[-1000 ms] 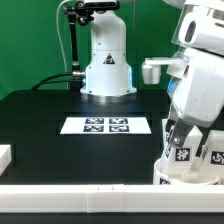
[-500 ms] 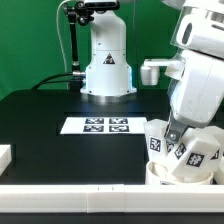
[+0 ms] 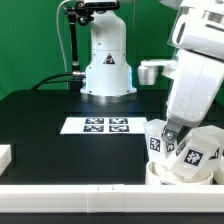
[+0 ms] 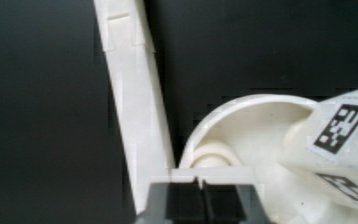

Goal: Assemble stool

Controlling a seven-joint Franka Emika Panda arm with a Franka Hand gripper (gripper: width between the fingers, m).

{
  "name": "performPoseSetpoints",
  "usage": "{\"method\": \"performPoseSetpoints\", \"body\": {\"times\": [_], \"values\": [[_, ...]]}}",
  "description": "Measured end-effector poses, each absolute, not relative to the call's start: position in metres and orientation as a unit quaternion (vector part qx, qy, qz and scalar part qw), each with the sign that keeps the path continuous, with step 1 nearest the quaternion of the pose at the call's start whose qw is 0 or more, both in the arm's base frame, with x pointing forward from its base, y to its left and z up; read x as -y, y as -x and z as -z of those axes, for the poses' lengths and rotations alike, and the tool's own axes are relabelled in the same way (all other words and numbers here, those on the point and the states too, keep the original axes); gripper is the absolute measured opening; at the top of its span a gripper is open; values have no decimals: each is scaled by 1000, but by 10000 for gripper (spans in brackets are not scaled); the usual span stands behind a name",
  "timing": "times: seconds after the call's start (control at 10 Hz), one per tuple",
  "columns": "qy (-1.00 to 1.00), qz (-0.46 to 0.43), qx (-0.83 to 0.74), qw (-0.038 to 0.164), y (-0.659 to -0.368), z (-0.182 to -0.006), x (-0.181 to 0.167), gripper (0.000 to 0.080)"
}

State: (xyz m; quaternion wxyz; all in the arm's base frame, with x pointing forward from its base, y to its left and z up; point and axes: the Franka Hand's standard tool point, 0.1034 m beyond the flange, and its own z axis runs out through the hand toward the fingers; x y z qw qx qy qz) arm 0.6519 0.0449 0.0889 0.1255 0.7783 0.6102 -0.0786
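One arm reaches down at the exterior view's right, around four o'clock on the black table (image 3: 40, 120). Its gripper (image 3: 170, 134) sits low among the stool parts there, and the fingers are clenched fully together; they pinch no part between them.

The stool kit is gathered at the four to five o'clock corner of the table, hard against the front edge. One seat disc (image 3: 165, 175) shows, a shallow white round with a raised rim, partly cut off by the picture's edge. Two leg blocks are countable in the exterior view: one leg block (image 3: 156, 140) just on the nine o'clock side of the gripper, tilted, and a second leg block (image 3: 198, 152) at the gripper's three o'clock side, also tilted, each with a black-and-white tag facing the camera.

In the wrist view the seat disc's rim (image 4: 220, 125) curves beside a long white bar (image 4: 137, 90), and one tagged block (image 4: 345, 125) is close above the disc.

One marker board (image 3: 105, 125) lies flat at table centre, with four tags, well apart from the kit. One white bar (image 3: 70, 189) runs along the six o'clock edge.
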Motion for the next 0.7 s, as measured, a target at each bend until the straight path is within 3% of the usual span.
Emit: {"method": "performPoseSetpoints", "body": {"times": [0.2, 0.3, 0.4, 0.5, 0.7], "values": [[-780, 81, -607, 126, -653, -92, -48, 30], [-780, 79, -607, 129, -655, -94, -51, 210], [-780, 79, -608, 129, -657, -96, -57, 210], [-778, 79, -610, 128, -659, -99, -63, 393], [-778, 80, -610, 128, -664, -97, -68, 624]]}}
